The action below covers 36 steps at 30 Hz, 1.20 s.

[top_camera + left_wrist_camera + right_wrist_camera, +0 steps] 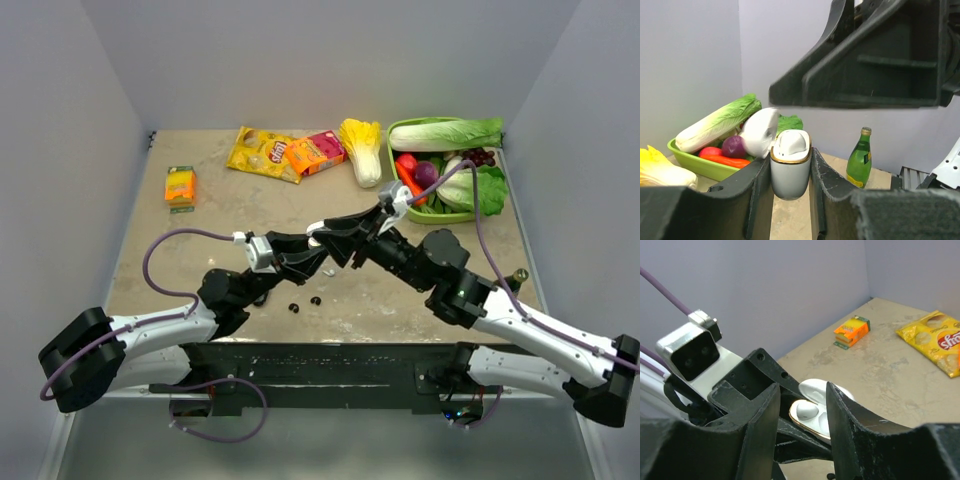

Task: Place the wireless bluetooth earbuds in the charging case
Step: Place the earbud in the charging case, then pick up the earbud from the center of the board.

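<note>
My left gripper (320,252) (790,172) is shut on a white charging case (790,172) with a gold rim, held upright above the table, its lid (760,131) hinged open. One white earbud (807,411) (791,143) sits in one socket; the socket beside it (823,421) looks empty. My right gripper (343,240) (802,390) is open and empty, its fingers reaching the open case from the side. Two glossy black earbuds (294,307) (316,300) lie on the table below the grippers. I cannot find the second white earbud.
A green basket (437,216) of toy vegetables stands at the back right, with a green bottle (517,276) (860,157) near the right edge. A yellow chips bag (260,152), an orange box (315,152), a yellow cabbage (362,150) and a small orange box (180,185) lie at the back.
</note>
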Tool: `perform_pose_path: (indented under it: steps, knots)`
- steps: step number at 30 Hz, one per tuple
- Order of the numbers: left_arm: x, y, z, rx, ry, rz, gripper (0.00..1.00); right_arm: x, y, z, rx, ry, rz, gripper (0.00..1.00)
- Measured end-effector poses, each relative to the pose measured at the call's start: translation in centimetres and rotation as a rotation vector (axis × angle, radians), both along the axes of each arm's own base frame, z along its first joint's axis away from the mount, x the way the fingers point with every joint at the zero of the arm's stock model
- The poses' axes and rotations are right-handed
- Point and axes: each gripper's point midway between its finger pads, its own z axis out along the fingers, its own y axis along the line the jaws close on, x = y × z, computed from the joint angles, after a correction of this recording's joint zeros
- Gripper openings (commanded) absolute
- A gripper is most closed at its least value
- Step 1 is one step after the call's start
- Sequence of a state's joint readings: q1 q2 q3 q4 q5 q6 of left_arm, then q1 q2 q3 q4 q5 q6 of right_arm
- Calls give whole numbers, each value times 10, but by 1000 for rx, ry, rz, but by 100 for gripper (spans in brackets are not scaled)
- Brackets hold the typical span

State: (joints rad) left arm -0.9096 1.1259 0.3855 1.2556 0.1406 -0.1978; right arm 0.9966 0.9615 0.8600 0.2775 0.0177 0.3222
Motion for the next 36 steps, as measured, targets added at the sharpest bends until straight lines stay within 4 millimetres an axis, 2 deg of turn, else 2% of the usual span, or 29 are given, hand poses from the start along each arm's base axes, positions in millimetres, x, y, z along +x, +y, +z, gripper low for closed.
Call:
perform_pose_path:
  steps: [3,7,10,11,12,13,15,17,18,21,23,24,26,28,29,32,36]
  knots:
    - [-1,1,1,-5,-5,0,0,-3,-18,22,25,-25,-36,49]
    - [-1,4,-3,-2,-2,9,0,-12,-57,67,108,-84,-113,57]
    - [-4,11,-7,-5,3,19,0,-14,-80,72,124,-89,-174,58]
    - [-5,13,-8,-7,4,21,0,-13,-84,69,124,-84,-192,54]
    - [-8,17,-8,-13,3,24,0,-11,-87,61,114,-73,-211,42]
    - [-11,22,-10,-18,2,28,0,-7,-86,47,89,-55,-223,38]
    - [-17,33,-12,-33,1,33,0,1,-78,8,16,-1,-241,33]
    - [-26,45,-10,-59,-12,35,0,9,-68,-52,-97,79,-248,37]
    - [-29,49,-8,-74,-18,33,0,10,-65,-74,-144,106,-246,36]
    - [-44,66,3,-138,-42,18,0,15,-50,-153,-359,218,-227,31]
    - [-51,75,8,-176,-48,5,0,21,-43,-187,-469,273,-232,24]
    - [-55,79,10,-195,-50,-2,0,24,-39,-207,-541,309,-235,24]
    - [-61,85,11,-223,-50,-15,0,28,-35,-231,-624,347,-238,25]
    - [-65,90,10,-243,-43,-23,0,33,-31,-253,-709,383,-249,23]
    - [-66,92,10,-251,-44,-25,0,36,-30,-263,-745,399,-257,12]
    - [-70,98,17,-285,-49,-30,0,42,-31,-290,-812,444,-271,0]
    - [-73,102,22,-304,-56,-35,0,55,-46,-310,-843,508,-322,0]
